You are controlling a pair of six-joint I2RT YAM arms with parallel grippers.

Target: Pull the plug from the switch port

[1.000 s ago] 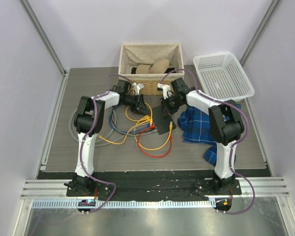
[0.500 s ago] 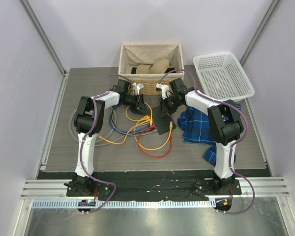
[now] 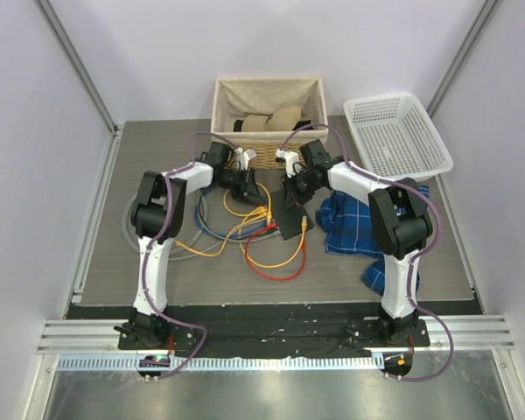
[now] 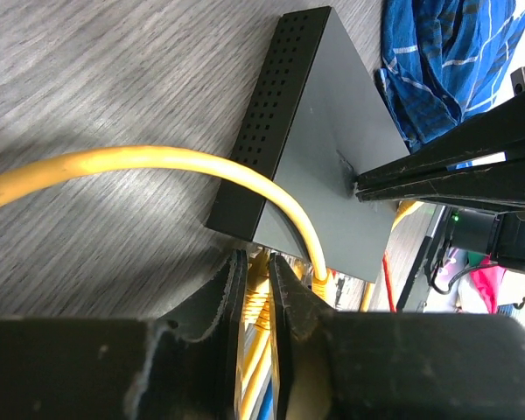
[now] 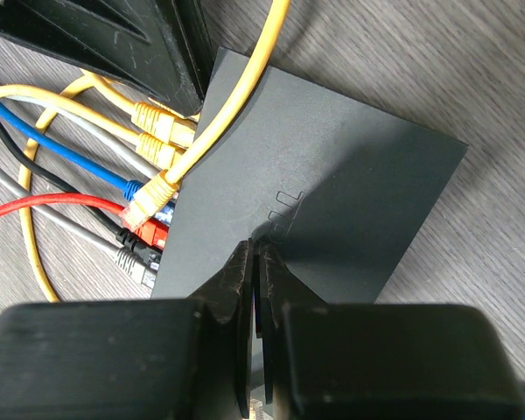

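Note:
The switch (image 3: 290,215) is a flat black box lying mid-table, its sockets facing the near left. Several plugs sit in that row: yellow ones (image 5: 162,118), a blue one (image 5: 145,187), a red one (image 5: 150,233) and a grey one. My left gripper (image 4: 257,261) comes in from the left, jaws pinched on a yellow plug (image 4: 259,290) at the switch's end socket (image 3: 261,210). My right gripper (image 5: 255,252) is shut, with its tips pressed down on the switch's top face (image 5: 332,166). A yellow cable (image 4: 157,159) arches over the switch's corner.
A lined wicker basket (image 3: 267,118) stands just behind both grippers. A white plastic basket (image 3: 398,131) is at the back right. A blue checked cloth (image 3: 359,219) lies right of the switch. Loops of yellow, red, blue and grey cable (image 3: 271,255) sprawl across the near-left table.
The right wrist has shifted slightly left over the switch. The left arm stays by the plugs; from above nothing else visibly moves.

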